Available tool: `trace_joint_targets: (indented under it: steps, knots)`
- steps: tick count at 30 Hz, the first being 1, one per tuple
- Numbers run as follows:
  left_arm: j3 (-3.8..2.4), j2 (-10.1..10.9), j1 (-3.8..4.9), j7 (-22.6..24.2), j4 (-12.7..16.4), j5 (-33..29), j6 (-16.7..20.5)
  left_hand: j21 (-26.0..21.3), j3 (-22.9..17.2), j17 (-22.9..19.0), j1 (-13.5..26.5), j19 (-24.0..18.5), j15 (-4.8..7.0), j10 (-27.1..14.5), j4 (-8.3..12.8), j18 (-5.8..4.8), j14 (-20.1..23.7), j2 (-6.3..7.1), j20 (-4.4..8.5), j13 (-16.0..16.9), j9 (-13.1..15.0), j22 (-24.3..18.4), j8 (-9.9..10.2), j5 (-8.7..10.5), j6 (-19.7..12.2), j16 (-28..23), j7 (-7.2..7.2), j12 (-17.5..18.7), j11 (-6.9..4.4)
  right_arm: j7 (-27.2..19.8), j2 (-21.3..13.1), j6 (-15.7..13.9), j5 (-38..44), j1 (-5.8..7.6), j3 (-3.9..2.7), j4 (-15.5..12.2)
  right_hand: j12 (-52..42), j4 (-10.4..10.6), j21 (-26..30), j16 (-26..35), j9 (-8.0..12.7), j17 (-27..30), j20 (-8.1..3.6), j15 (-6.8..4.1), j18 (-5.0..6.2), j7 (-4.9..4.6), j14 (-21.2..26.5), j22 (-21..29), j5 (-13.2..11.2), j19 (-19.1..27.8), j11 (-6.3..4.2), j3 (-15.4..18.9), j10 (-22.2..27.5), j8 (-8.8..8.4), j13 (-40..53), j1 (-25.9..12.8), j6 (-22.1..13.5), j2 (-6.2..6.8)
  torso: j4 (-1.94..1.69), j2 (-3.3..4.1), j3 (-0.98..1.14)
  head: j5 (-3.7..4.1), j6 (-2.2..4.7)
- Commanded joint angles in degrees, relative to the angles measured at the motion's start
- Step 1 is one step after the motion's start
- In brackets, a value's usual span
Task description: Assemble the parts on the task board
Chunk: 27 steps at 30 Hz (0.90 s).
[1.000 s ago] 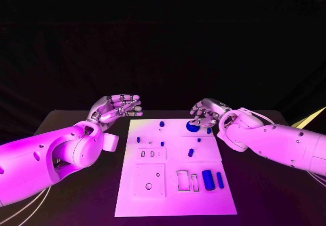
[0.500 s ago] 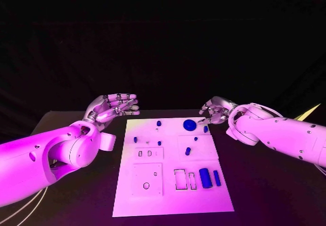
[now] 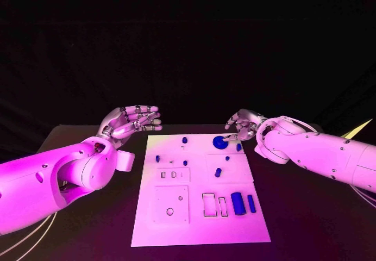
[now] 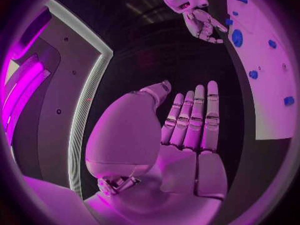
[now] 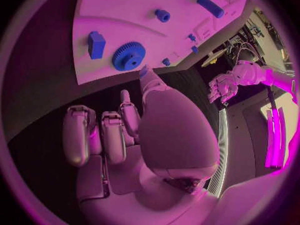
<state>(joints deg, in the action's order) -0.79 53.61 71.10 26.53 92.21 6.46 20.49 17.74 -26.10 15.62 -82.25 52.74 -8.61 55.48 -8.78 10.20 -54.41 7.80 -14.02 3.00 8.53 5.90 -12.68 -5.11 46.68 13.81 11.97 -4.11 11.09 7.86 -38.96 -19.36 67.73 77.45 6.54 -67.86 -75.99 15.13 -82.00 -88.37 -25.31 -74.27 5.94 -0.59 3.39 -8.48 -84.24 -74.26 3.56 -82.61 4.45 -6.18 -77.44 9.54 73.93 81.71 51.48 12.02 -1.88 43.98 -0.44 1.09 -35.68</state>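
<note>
Beside the task board (image 3: pixel 200 217), left hand (image 3: pixel 131 122) empty, fingers apart, right hand (image 3: pixel 241 126) curled, empty, near gear (image 3: pixel 220 142)

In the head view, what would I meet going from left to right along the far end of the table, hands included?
Left hand → small blue peg → blue gear → right hand.

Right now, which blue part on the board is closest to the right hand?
The round blue gear, at the board's far edge just beside the right hand. It is the only toothed disc; the others are small pegs or blocks.
</note>
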Motion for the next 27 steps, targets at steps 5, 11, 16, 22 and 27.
trace_joint_targets:
  steps: [5, 11, 16, 22, 27]
  knots:
    - [-0.04, -0.2, 0.06, 0.1, 0.0, 0.0, -0.3, 1.1, -0.6, 1.0, 0.3, 0.7, 0.00, -0.4, 0.2, 0.09, 0.7, 1.13, 0.28, 0.9, 0.9, 0.9, -0.4, 0.19, -0.5, -0.8, 2.53, 0.4, 0.39, 0.7, 1.1, 1.0, 1.0, -0.45, 0.05, 0.7, -3.0, 1.3, -2.3, -1.4, -0.7, -15.2, 0.00, 0.58, -1.66, -0.50, -5.6, -9.3, 0.9, -3.6, -0.31, 0.0, -5.0, 1.35, 6.1, 1.1, -2.5, -0.97, 0.01, -0.07, -0.05, -0.13, -0.34]
    - [-0.05, -0.1, 0.06, 0.1, 0.1, 0.0, -0.2, 1.1, -0.6, 1.0, 0.3, 0.7, 0.00, -0.4, 0.2, 0.09, 0.7, 1.13, 0.28, 0.9, 0.9, 0.9, -0.4, 0.19, -0.5, -0.8, 2.53, 0.4, 0.39, 1.2, 1.6, 1.5, 1.2, -0.82, 0.12, 1.2, -3.6, 1.2, -2.6, -1.5, -0.7, -15.4, 0.02, 0.59, -1.75, -0.49, -5.7, -9.7, 0.9, -3.8, -0.30, -0.2, -5.3, 1.44, 6.7, 1.1, -2.4, -1.08, 0.09, -0.06, 0.00, -0.29, -0.46]
    - [-0.05, -0.1, 0.06, 0.1, 0.1, 0.0, -0.2, 1.1, -0.6, 1.0, 0.3, 0.7, 0.00, -0.4, 0.2, 0.09, 0.7, 1.13, 0.28, 0.9, 0.9, 0.9, -0.4, 0.19, -0.5, -0.8, 2.53, 0.4, 0.39, 1.8, 2.1, 1.5, 1.5, -1.08, 0.15, 1.5, -3.9, 1.2, -2.8, -1.6, -0.8, -15.6, 0.04, 0.61, -1.79, -0.48, -5.7, -9.9, 0.9, -3.9, -0.31, -0.4, -5.4, 1.53, 6.9, 1.1, -2.3, -1.38, 0.06, -0.05, 0.07, -0.34, -0.43]
    - [-0.05, -0.1, 0.06, 0.0, 0.1, 0.0, -0.3, 1.1, -0.6, 1.0, 0.3, 0.7, 0.00, -0.4, 0.2, 0.09, 0.7, 1.13, 0.28, 0.9, 0.9, 0.9, -0.4, 0.19, -0.5, -0.8, 2.53, 0.4, 0.39, 2.0, 2.5, 1.4, 1.8, -1.17, 0.16, 1.8, -4.0, 1.1, -2.9, -1.6, -0.8, -15.7, 0.06, 0.61, -1.83, -0.47, -5.8, -10.1, 0.9, -4.0, -0.31, -0.7, -5.4, 1.60, 7.0, 1.3, -2.2, -1.66, 0.13, -0.04, 0.06, -0.43, -0.43]
    - [-0.05, -0.2, 0.07, 0.0, 0.1, 0.0, -0.3, 1.1, -0.6, 1.0, 0.3, 0.7, 0.00, -0.4, 0.2, 0.09, 0.7, 1.13, 0.28, 0.9, 0.9, 0.9, -0.4, 0.19, -0.5, -0.8, 2.53, 0.4, 0.39, 2.0, 3.0, 1.5, 1.9, -1.22, 0.20, 2.0, -4.2, 1.1, -3.1, -1.6, -0.8, -15.7, 0.07, 0.60, -1.87, -0.44, -5.8, -10.2, 0.9, -4.1, -0.34, -1.0, -5.5, 1.73, 7.2, 1.4, -1.9, -2.05, 0.16, -0.05, 0.10, -0.47, -0.42]
